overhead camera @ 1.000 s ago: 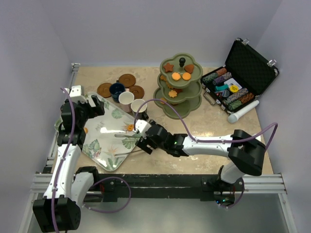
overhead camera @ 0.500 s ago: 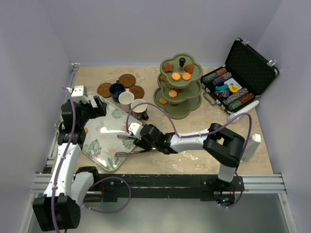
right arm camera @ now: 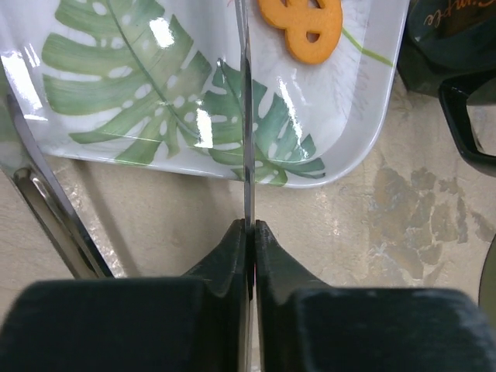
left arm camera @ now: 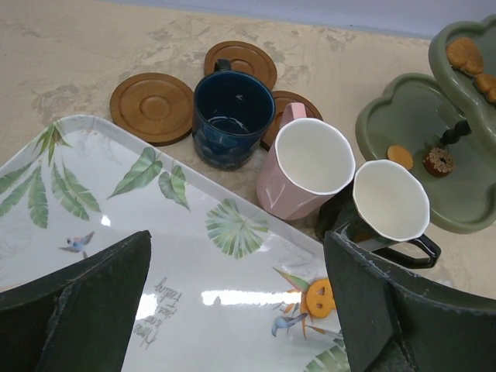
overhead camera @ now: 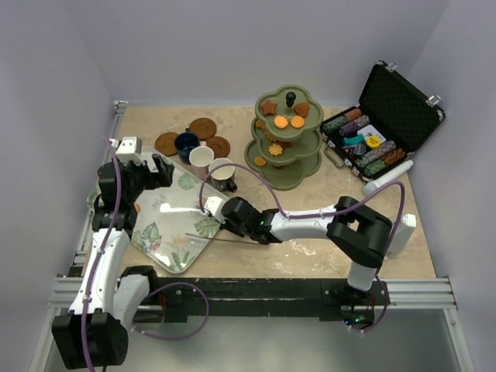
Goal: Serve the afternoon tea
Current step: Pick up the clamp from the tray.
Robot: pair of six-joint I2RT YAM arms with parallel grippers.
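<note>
My left gripper (left arm camera: pixel 239 287) hangs spread wide; my right gripper (right arm camera: pixel 249 229), arm stretched low leftward, pinches one blade of the metal tongs (right arm camera: pixel 246 116).

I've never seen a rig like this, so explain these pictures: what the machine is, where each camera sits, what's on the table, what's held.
The machine is two robot arms bolted at the near edge of a table. One picture looks down from above and behind them. The other two come from a camera on each wrist.

On the table are a leaf-patterned tray with two orange biscuits, three cups: navy, pink, cream, three brown saucers, a green three-tier stand carrying more biscuits, and an open case of poker chips.

The right pincer is shut on metal tongs, which reach over the tray. The left pincer hangs open above the tray, holding nothing.
</note>
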